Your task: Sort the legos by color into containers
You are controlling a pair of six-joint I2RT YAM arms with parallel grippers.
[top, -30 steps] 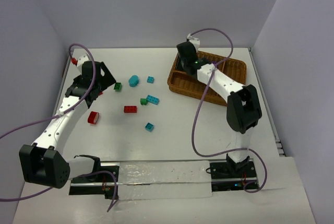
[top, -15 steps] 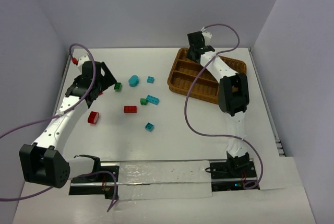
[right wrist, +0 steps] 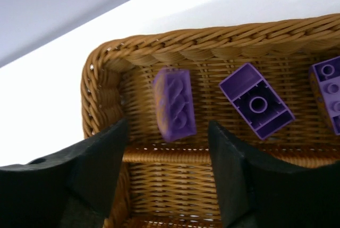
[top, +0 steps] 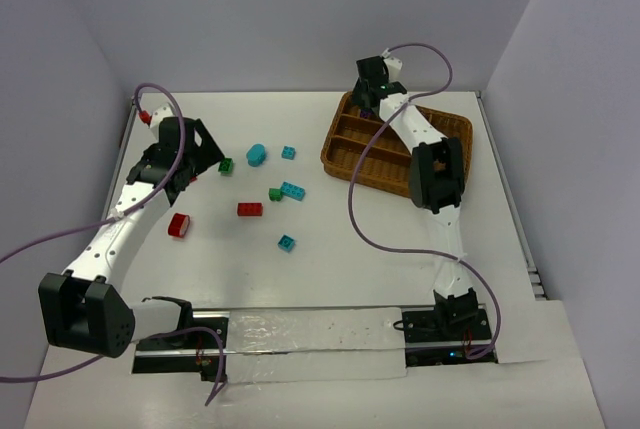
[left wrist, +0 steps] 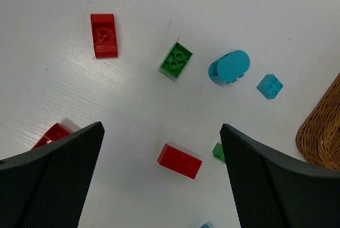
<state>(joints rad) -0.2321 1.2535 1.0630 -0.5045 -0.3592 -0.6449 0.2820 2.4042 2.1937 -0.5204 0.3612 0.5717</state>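
The wicker tray (top: pixel 440 139) stands at the back right. My right gripper (top: pixel 365 101) hangs open over its far left corner (right wrist: pixel 101 79), nothing between the fingers (right wrist: pixel 103 159). Just beyond its tips (right wrist: pixel 167 132) a purple lego (right wrist: pixel 174 103) lies in the end compartment beside two more purple legos (right wrist: pixel 256 100) (right wrist: pixel 329 92). My left gripper (left wrist: pixel 161 132) is open above the table's left side, over a red brick (left wrist: pixel 180 161). Around it lie a green brick (left wrist: pixel 176 60), a rounded teal piece (left wrist: pixel 229 67), a small teal brick (left wrist: pixel 270 85) and another red brick (left wrist: pixel 103 42).
More loose legos lie mid-table: a red one (top: pixel 180 225), a teal one (top: pixel 287 242), a teal and green pair (top: pixel 287 191). A red piece (top: pixel 143 116) sits at the far left corner. Walls close the back and both sides. Purple cables loop over both arms.
My right arm swung from the tray's left side to its far left corner and its jaws opened, leaving a purple lego in the end compartment. The left arm has stayed put.
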